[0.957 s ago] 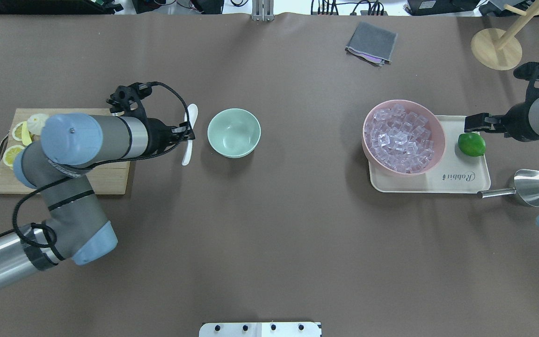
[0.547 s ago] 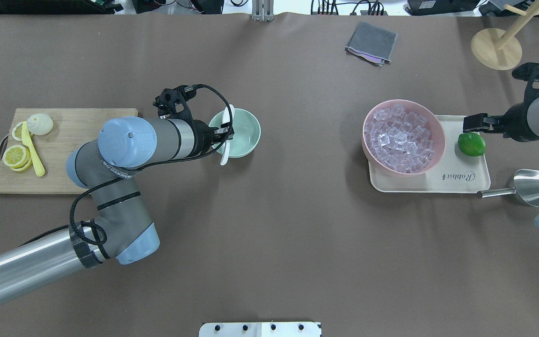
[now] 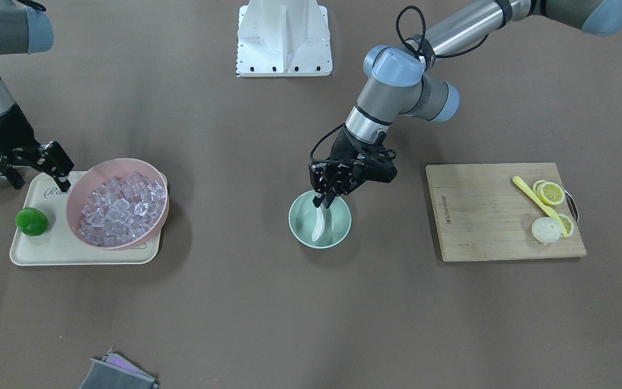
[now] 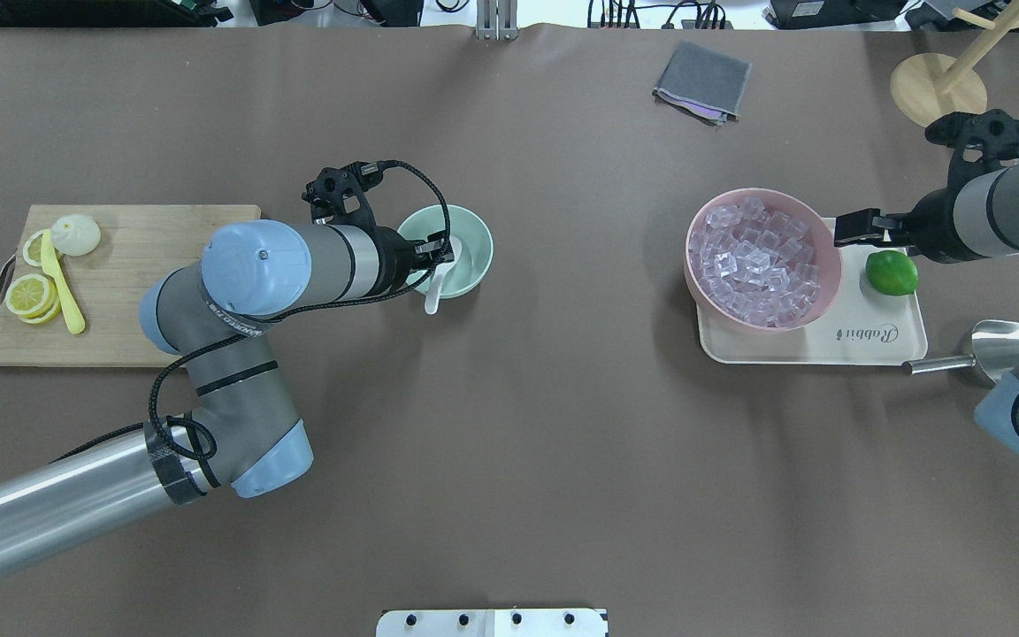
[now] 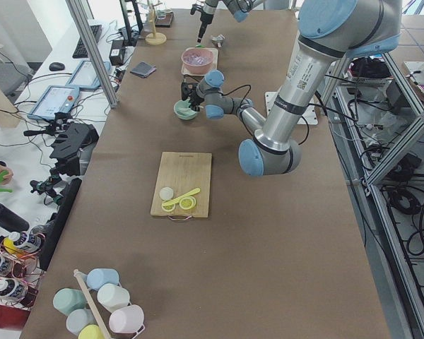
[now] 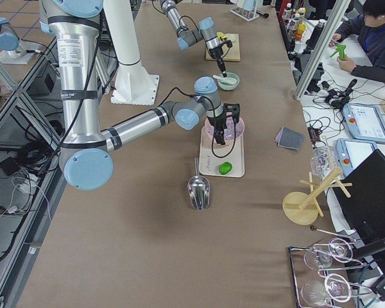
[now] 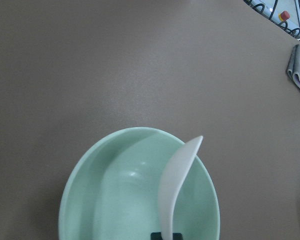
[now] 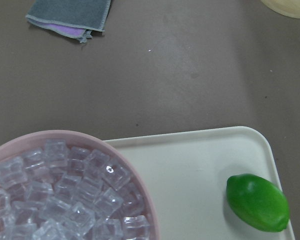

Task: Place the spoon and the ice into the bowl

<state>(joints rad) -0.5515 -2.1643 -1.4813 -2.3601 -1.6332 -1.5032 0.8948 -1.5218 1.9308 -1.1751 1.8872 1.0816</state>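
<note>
The left gripper point(image 3: 324, 201) clamps the small white soup spoon point(image 3: 318, 226), tilted inside the round mint-green bowl point(image 3: 339, 229) on the brown counter point(image 3: 289, 313). Clear ice cubes point(image 3: 116, 210) fill the larger pink bowl point(image 3: 87, 181). The right gripper point(image 3: 62, 175) beside it is wide open.

White spoon point(image 3: 318, 226), mint-green bowl point(image 3: 339, 224)

Small white soup spoon point(image 7: 177, 180): gripped end cut off by wrist view's bottom edge, inside left pincer point(image 3: 325, 201). Round mint-green bowl point(image 7: 85, 200): rim on pincer side cut off too. Shiny metal scoop point(image 4: 1000, 349): part hidden under right arm point(image 4: 1018, 416), behind right pincer point(image 4: 847, 228).
</note>
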